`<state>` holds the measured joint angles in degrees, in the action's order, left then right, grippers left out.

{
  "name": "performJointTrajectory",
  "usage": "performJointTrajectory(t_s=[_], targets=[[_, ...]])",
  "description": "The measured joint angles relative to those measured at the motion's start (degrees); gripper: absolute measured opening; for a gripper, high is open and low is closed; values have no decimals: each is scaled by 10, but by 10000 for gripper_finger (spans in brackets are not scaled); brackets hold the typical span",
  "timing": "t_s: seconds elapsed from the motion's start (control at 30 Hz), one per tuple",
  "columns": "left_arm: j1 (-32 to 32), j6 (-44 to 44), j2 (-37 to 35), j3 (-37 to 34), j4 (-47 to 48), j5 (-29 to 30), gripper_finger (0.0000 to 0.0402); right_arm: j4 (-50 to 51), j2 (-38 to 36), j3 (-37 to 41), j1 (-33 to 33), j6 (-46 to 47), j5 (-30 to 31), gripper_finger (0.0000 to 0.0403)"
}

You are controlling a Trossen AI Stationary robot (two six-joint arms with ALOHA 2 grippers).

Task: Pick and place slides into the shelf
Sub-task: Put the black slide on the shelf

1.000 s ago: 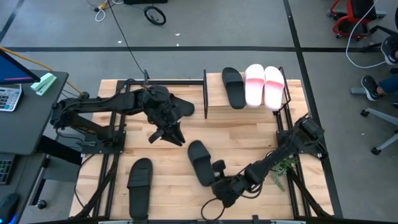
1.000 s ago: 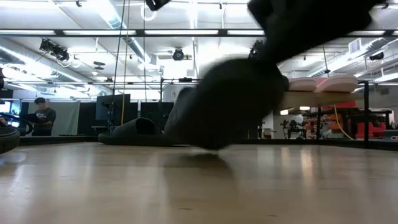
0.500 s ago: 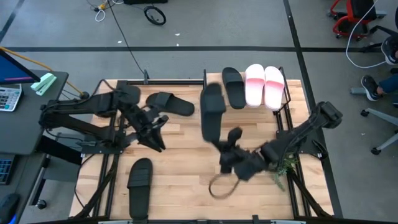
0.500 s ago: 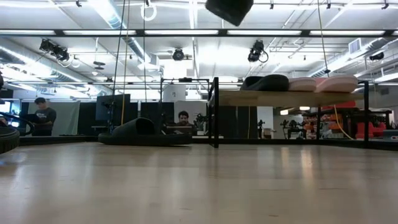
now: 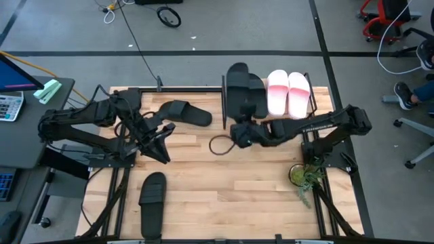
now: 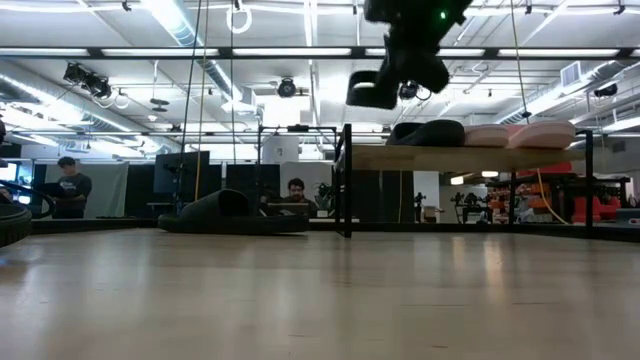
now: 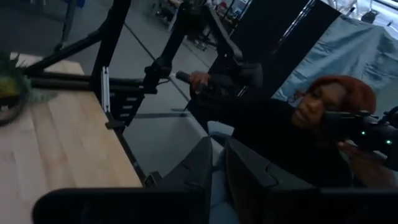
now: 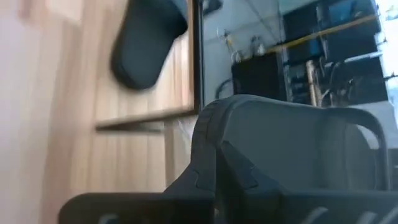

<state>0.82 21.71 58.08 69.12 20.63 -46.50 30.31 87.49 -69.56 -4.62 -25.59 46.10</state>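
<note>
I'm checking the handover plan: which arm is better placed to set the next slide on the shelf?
Right. The right gripper holds a black slide over the shelf; the left gripper is over the left part of the table, empty.

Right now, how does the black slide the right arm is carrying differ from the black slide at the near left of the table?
The carried slide is held in the air by the right gripper over the shelf; the near-left slide lies flat on the table, untouched. Both are black, with wide straps.
</note>
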Motion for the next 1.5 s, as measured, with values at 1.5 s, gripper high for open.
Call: performJointTrajectory(t_s=[1.5], targets=[[0, -17, 0, 0, 36, 4, 24, 76, -12, 0, 176, -45, -306, 51]])
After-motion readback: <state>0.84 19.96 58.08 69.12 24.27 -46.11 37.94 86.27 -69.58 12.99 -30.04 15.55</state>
